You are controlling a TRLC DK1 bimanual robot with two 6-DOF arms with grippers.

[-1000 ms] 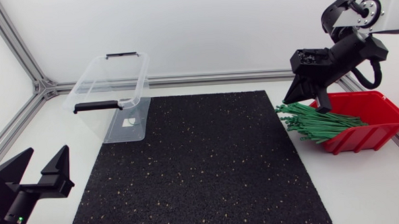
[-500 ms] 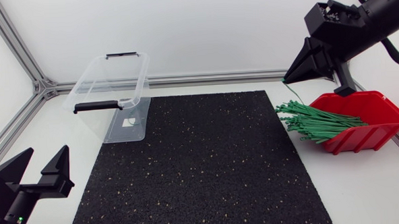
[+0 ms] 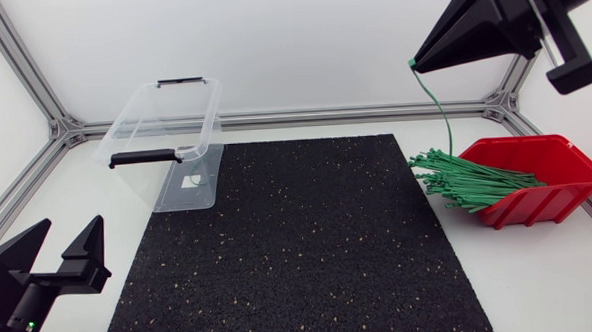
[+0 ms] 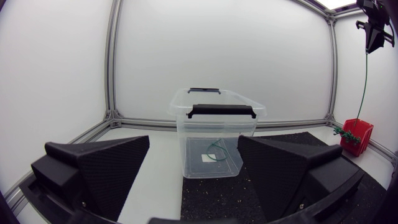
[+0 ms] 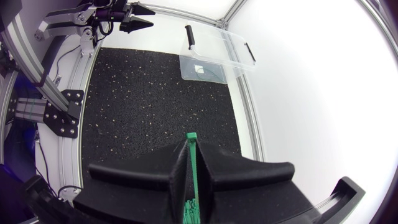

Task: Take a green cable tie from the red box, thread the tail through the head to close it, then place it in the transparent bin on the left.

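one bin (image 3: pixel 134 115), one red box (image 3: pixel 567 189), one mat (image 3: pixel 300 246), two tools (image 3: pixel 71 234) (image 3: pixel 419 61), many green ties (image 3: pixel 472 183).

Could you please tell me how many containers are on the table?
2: the transparent bin at the black mat's far left corner, and the red box right of the mat.

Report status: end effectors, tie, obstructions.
Left end effector open. Right end effector shut on green cable tie, held high, hanging toward red box. Nothing seen blocking path to transparent bin.
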